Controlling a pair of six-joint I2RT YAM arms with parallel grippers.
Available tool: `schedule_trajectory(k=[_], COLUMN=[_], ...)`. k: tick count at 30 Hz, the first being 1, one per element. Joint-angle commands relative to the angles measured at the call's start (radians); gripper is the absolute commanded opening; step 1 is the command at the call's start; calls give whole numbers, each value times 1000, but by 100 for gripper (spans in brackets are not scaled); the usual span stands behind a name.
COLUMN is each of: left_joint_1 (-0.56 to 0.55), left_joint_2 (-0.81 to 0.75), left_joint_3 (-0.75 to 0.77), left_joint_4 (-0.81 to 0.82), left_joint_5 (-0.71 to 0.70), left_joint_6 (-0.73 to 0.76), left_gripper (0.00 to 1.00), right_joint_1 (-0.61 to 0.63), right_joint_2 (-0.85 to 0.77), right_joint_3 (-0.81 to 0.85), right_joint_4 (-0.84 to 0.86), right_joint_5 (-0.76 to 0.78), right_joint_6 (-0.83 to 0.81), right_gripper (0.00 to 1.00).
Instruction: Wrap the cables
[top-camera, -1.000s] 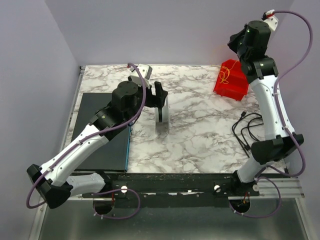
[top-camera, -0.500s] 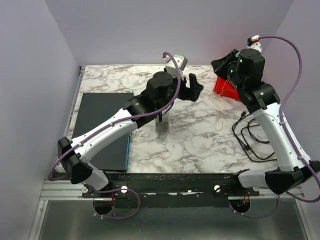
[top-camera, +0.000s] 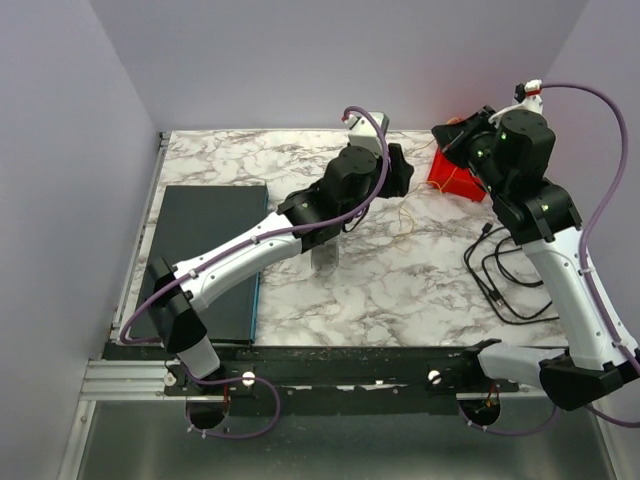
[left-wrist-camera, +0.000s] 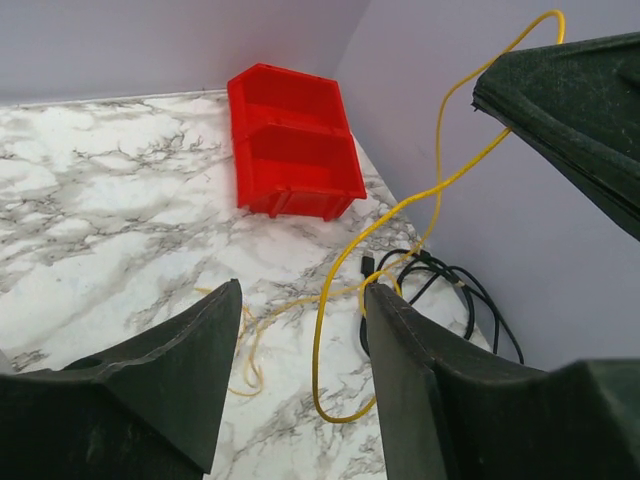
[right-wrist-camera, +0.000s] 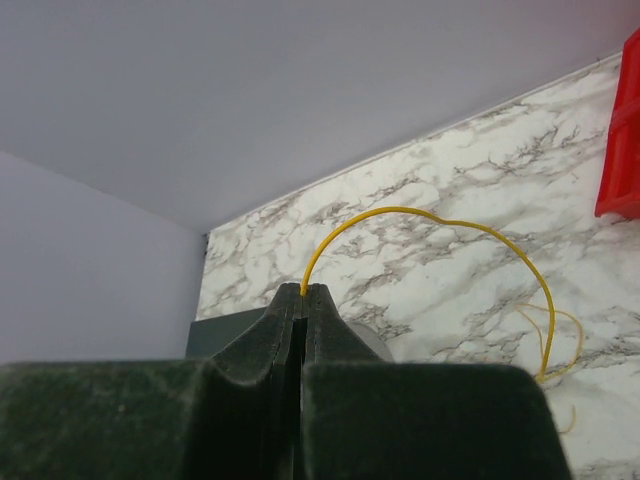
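Observation:
The cable is a thin yellow-orange wire (left-wrist-camera: 437, 185). My right gripper (right-wrist-camera: 305, 291) is shut on one end of it, held above the table near the red bin (top-camera: 456, 178). From the jaws the wire arcs out (right-wrist-camera: 440, 216) and drops in loose curls onto the marble (top-camera: 404, 218). My left gripper (left-wrist-camera: 300, 385) is open and empty, high over the table, with a loop of the wire lying between and beyond its fingers (left-wrist-camera: 160, 380). In the top view the left gripper (top-camera: 398, 170) sits just left of the right gripper (top-camera: 452, 136).
A bundle of thick black cords (top-camera: 500, 268) lies at the right, also in the left wrist view (left-wrist-camera: 445, 285). A grey upright block (top-camera: 325, 255) stands mid-table. A dark mat (top-camera: 205, 255) covers the left side. The purple walls stand close behind and right.
My left arm has swung right from the grey block to beside the red bin. My right arm has come away from above the bin, drawing the wire out onto the table.

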Motion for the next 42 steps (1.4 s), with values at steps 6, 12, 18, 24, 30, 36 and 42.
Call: schedule_trajectory(k=[6, 12, 18, 24, 30, 36, 42], left_joint_1=[-6, -6, 3, 22, 64, 129, 169], left_joint_2=[-1, -13, 11, 5, -11, -37, -72], left_joint_3=[-11, 48, 135, 176, 164, 141, 121], left_joint_4=[-24, -212, -441, -546, -627, -677, -717], left_joint_5=[43, 224, 312, 412, 523, 660, 794], left_joint_6=[-23, 141, 299, 378, 447, 516, 554], left_gripper=[6, 0, 0, 0, 0, 0, 0], right_joint_1=[3, 3, 3, 2, 3, 3, 13], right_joint_2=[-2, -3, -93, -190, -250, -263, -271], right_joint_3=[-25, -152, -357, -435, -470, -530, -580], right_joint_4=[0, 22, 130, 155, 238, 355, 394], right_joint_5=[36, 109, -57, -51, -119, -560, -721], right_joint_6=[-14, -75, -93, -126, -212, -325, -373], right_gripper=[1, 4, 60, 70, 70, 68, 66])
